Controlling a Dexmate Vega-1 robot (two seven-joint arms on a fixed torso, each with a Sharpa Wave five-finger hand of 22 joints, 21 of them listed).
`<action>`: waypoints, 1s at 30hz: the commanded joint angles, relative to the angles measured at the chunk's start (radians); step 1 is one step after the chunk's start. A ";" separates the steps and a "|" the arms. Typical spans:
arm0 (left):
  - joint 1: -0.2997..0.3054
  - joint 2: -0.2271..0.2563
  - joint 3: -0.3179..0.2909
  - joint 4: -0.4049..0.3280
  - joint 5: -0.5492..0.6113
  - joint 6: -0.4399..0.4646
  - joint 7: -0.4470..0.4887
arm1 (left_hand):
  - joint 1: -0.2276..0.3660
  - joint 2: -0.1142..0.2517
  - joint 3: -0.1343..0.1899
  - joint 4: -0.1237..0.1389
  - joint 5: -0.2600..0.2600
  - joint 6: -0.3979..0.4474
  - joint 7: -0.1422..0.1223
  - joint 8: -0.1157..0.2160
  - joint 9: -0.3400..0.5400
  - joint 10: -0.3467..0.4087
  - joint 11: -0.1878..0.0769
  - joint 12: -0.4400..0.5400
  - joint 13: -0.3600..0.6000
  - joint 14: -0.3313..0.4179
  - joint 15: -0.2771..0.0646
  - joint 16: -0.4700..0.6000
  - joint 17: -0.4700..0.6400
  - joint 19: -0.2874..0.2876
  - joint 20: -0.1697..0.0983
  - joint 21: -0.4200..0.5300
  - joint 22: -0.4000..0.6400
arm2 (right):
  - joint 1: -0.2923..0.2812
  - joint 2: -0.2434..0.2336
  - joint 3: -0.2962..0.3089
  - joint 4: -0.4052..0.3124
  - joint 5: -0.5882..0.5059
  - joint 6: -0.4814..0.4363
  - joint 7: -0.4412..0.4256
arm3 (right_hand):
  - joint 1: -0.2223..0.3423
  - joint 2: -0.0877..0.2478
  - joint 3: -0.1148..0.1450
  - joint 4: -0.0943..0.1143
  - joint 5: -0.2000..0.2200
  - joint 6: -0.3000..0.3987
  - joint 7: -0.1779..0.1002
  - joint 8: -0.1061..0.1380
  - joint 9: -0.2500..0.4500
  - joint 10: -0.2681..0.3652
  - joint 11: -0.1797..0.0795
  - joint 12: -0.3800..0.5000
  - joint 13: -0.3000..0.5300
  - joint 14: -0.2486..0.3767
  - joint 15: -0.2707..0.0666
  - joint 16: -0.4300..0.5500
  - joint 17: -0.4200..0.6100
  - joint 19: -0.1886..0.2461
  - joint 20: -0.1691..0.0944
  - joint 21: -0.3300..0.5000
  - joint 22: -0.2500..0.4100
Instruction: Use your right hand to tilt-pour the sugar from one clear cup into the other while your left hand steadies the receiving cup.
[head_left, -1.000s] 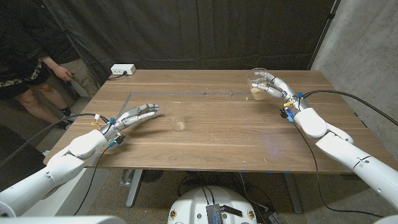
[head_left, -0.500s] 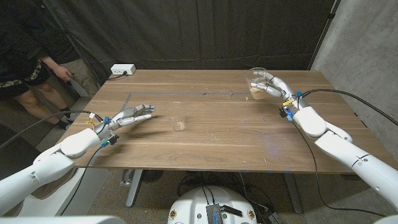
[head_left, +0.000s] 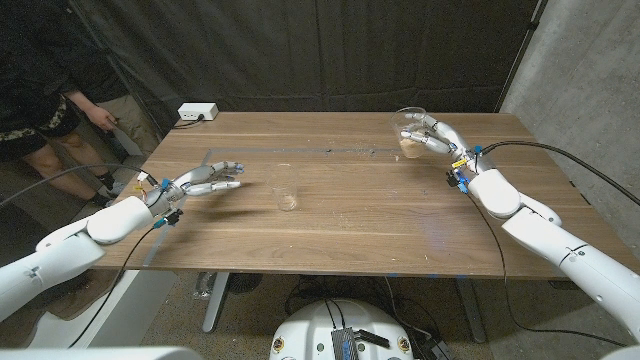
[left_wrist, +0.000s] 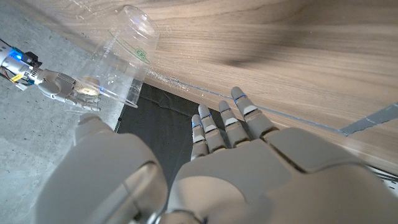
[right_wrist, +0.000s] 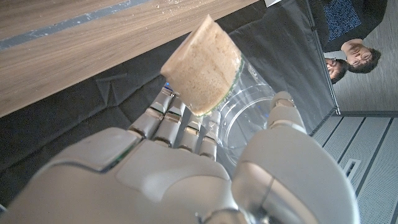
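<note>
- Your right robot hand (head_left: 432, 134) grips the sugar cup (head_left: 411, 133) at the far right of the worktop (head_left: 380, 215); its fingers wrap the clear wall.
- In the right wrist view that robot hand (right_wrist: 186, 168) has the cup (right_wrist: 205, 65) between fingers and thumb, with the tan sugar packed in the cup's closed end.
- In the head view the sugar cup looks roughly upright, its rim on top, and the sugar sits low inside; its base is clear of the wood.
- The receiving cup (head_left: 286, 192) stands upright near the middle of the worktop, clear, well apart from the sugar cup.
- Your left robot hand (head_left: 207, 179) holds nothing: its fingers are stretched out and spread, pointing toward the receiving cup with a clear gap between fingertips and cup.
- In the left wrist view the left robot hand (left_wrist: 249, 168) shows its back with the fingers (left_wrist: 239, 115) extended, and the receiving cup (left_wrist: 124, 53) lies ahead of them, untouched.
- A strip of blue tape (head_left: 300, 151) runs across the wood behind the receiving cup.
- A white power strip (head_left: 196, 112) lies at the far left corner of the worktop.
- A person (head_left: 45, 90) stands beside the worktop's left end.
</note>
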 joint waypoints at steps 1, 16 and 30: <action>-0.019 -0.012 0.019 -0.006 0.066 0.029 0.026 | 0.011 0.002 -0.011 -0.003 0.006 0.002 -0.004 0.001 0.002 0.001 -0.003 0.001 0.005 -0.001 -0.086 0.008 0.002 0.001 -0.007 -0.005 0.004 | 0.010 0.004 -0.004 0.018 0.001 0.009 0.002 | 0.003 0.006 0.002 0.002 -0.003 0.010 -0.003 0.003 0.002 0.010 0.000 0.008 0.004 0.012 -0.181 -0.002 0.005 0.007 -0.121 0.009 0.004; -0.076 -0.124 0.065 0.129 0.187 -0.111 0.118 | 0.008 0.021 -0.027 0.002 0.014 0.025 -0.017 0.010 0.005 0.021 -0.014 0.014 0.008 0.013 -0.099 0.016 0.005 0.022 -0.025 0.004 0.005 | -0.017 -0.012 0.008 -0.015 0.002 -0.009 -0.007 | 0.003 0.006 0.001 0.002 -0.003 0.014 -0.003 0.001 0.001 0.011 0.001 0.012 0.006 0.014 -0.181 -0.005 0.009 0.007 -0.121 0.009 0.004; -0.050 -0.147 0.060 0.141 0.251 -0.152 0.225 | -0.005 0.034 -0.039 0.012 0.021 0.033 -0.028 0.014 0.007 0.031 -0.016 0.024 0.010 0.024 -0.102 0.019 0.008 0.040 -0.044 0.011 0.006 | -0.016 -0.020 0.008 -0.014 0.003 0.000 0.006 | 0.003 0.006 0.000 0.002 -0.004 0.019 -0.003 0.000 0.001 0.014 -0.001 0.016 0.009 0.015 -0.182 -0.009 0.013 0.008 -0.121 0.010 0.003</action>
